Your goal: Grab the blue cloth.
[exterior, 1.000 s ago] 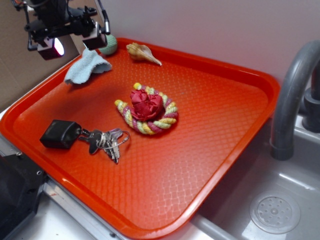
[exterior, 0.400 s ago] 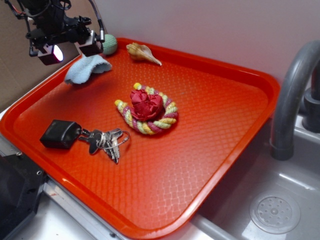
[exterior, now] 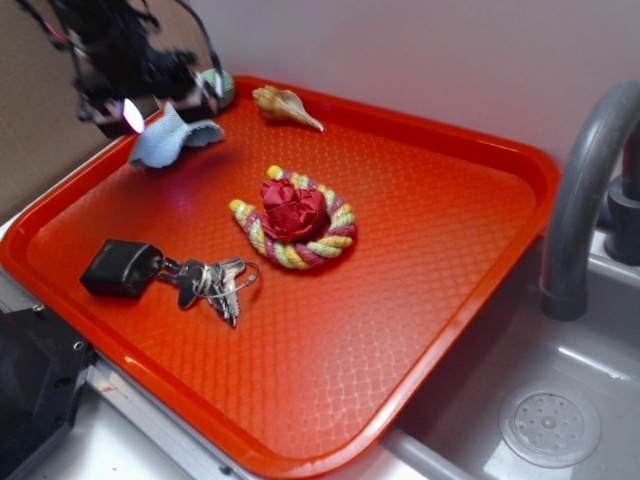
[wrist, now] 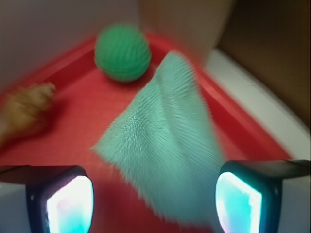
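The blue cloth (exterior: 165,140) is a small pale blue terry rag lying at the far left corner of the red tray (exterior: 430,250). My gripper (exterior: 155,108) hovers right over it, blurred by motion, with its jaws wide apart. In the wrist view the cloth (wrist: 165,141) fills the middle and reaches down between the two lit fingers (wrist: 70,204), nearer the right one. The gripper (wrist: 154,204) holds nothing.
A green ball (wrist: 122,52) sits in the tray's far corner just behind the cloth. A seashell (exterior: 285,105) lies to its right. A red fabric flower ringed by rope (exterior: 295,218) sits mid-tray, and a black fob with keys (exterior: 160,275) near the left rim. A sink and faucet (exterior: 590,190) are on the right.
My gripper has dropped lower onto the cloth and shifted slightly. The cloth lies as it did a second ago.
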